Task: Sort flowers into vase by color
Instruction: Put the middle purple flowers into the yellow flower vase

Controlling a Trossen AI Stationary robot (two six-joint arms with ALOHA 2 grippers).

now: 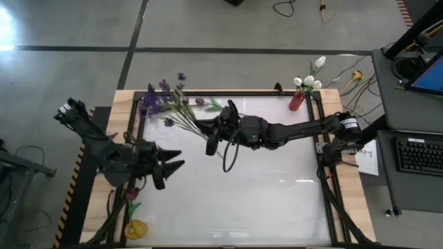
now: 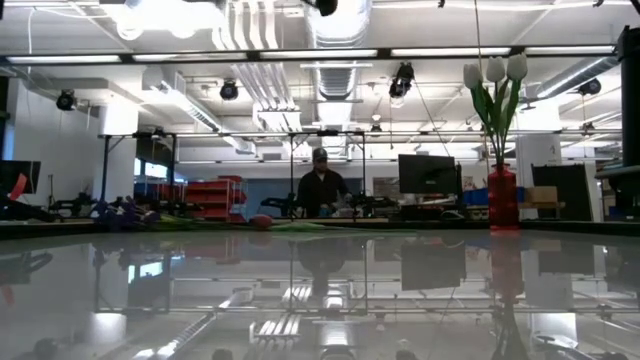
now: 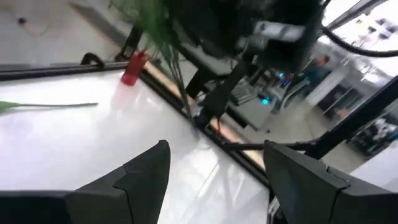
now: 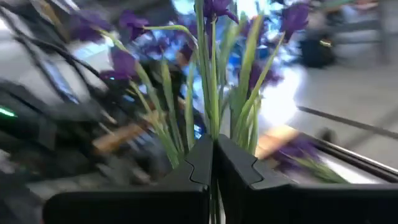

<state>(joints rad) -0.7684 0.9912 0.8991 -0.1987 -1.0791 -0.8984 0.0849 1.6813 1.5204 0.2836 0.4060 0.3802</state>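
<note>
High view: overhead, straight down, whole table [image 1: 277,187] in frame. Low view: table-top height, level across toward room. Left wrist view: close, past own claw [image 3: 214,177]. Right wrist view: very close behind own claw [image 4: 213,165]. Red vase [image 1: 297,101] shared by high, low, left wrist.

A grey concrete floor [image 1: 208,28] crossed by dark seam lines surrounds the table [image 1: 277,200], whose glossy white top mirrors the ceiling lights [image 2: 430,52]. Beside the table stands a dark desk [image 1: 408,166] with a keyboard [image 1: 419,155]. Beyond it the room is an open workshop: exposed ducts [image 2: 340,25], red bins [image 2: 205,192], monitors [image 2: 428,174], and a person [image 2: 320,190] at a far bench.
</note>
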